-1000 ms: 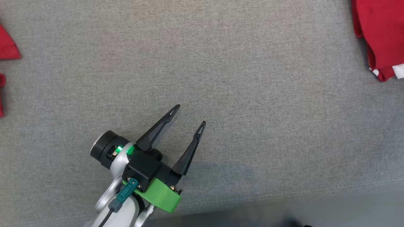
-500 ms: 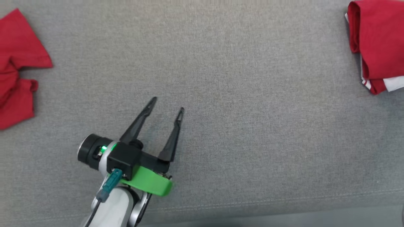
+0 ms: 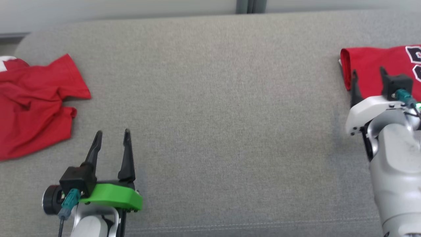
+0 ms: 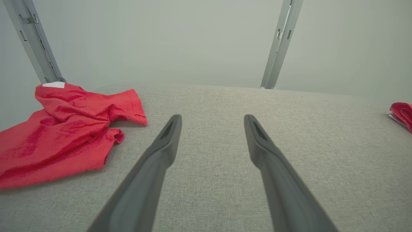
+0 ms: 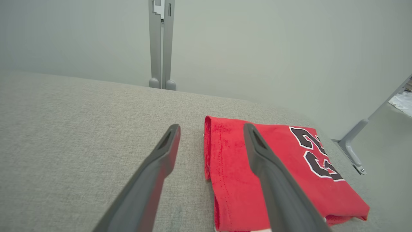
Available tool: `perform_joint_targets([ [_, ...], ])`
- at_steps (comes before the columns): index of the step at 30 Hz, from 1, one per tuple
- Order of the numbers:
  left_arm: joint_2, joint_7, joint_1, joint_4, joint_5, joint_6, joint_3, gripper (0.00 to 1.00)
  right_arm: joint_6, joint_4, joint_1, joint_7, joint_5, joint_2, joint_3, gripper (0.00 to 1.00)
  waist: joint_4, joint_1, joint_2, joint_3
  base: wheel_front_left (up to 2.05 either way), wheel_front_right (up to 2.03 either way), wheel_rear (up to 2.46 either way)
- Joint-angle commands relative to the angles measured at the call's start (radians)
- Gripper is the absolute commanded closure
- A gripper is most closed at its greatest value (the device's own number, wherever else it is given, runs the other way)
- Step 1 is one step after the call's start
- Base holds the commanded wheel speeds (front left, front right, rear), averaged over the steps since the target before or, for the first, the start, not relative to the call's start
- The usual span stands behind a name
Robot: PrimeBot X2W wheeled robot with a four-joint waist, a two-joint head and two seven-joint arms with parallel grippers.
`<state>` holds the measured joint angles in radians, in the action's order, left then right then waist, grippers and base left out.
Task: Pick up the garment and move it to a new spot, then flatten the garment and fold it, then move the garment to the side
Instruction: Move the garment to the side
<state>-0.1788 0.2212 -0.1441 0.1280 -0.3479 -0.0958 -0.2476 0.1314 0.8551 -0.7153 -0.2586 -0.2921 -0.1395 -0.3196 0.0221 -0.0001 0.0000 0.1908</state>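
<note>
Fig. Folded garment (image 3: pixel 375 57) at far right, my right gripper (image 3: pixel 368 70) over its edge, fingers spread, empty. Crumpled garment (image 3: pixel 33 108) at far left, near my left gripper (image 3: pixel 112 131), likewise spread. For the pickup I would pinch a raised fold, not cloth lying flat on the grey cushion (image 3: pixel 223 115)

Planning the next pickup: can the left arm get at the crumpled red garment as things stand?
Probably yes: the left gripper is open, and just grey cushion lies between it and the crumpled red garment.
</note>
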Motion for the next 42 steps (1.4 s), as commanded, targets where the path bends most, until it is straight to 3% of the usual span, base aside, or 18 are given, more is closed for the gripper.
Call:
perform_joint_targets([
  [1, -0.012, -0.006, 0.034, 0.010, -0.012, -0.013, 0.015, 0.00, -0.002, -0.034, 0.053, -0.007, 0.049, 0.013, 0.035, 0.00, 0.022, 0.0001, 0.0000, -0.116, 0.00, 0.00, 0.00],
  [11, -0.054, -0.015, 0.142, 0.027, -0.040, -0.013, 0.037, 0.00, -0.001, -0.207, 0.272, 0.018, 0.258, 0.057, 0.229, 0.00, 0.042, 0.0001, 0.0000, -0.239, 0.00, 0.00, 0.00],
  [19, -0.080, -0.017, 0.189, 0.037, -0.036, -0.005, 0.028, 0.00, -0.001, -0.314, 0.397, 0.069, 0.342, 0.083, 0.304, 0.00, 0.064, 0.0001, 0.0000, -0.287, 0.00, 0.00, 0.00],
  [28, -0.104, -0.016, 0.216, 0.068, -0.028, 0.002, 0.014, 0.00, -0.001, -0.442, 0.568, 0.114, 0.388, 0.088, 0.291, 0.00, 0.103, 0.0001, 0.0000, -0.323, 0.00, 0.00, 0.00],
  [35, -0.137, -0.009, 0.226, 0.080, -0.025, 0.054, -0.017, 0.00, -0.001, -0.502, 0.659, 0.138, 0.421, 0.086, 0.318, 0.00, 0.098, 0.0001, 0.0000, -0.339, 0.00, 0.00, 0.00],
  [42, -0.144, -0.006, 0.242, 0.075, -0.035, 0.047, -0.013, 0.00, -0.001, -0.532, 0.704, 0.136, 0.431, 0.087, 0.302, 0.00, 0.090, 0.0001, 0.0000, -0.346, 0.00, 0.00, 0.00],
])
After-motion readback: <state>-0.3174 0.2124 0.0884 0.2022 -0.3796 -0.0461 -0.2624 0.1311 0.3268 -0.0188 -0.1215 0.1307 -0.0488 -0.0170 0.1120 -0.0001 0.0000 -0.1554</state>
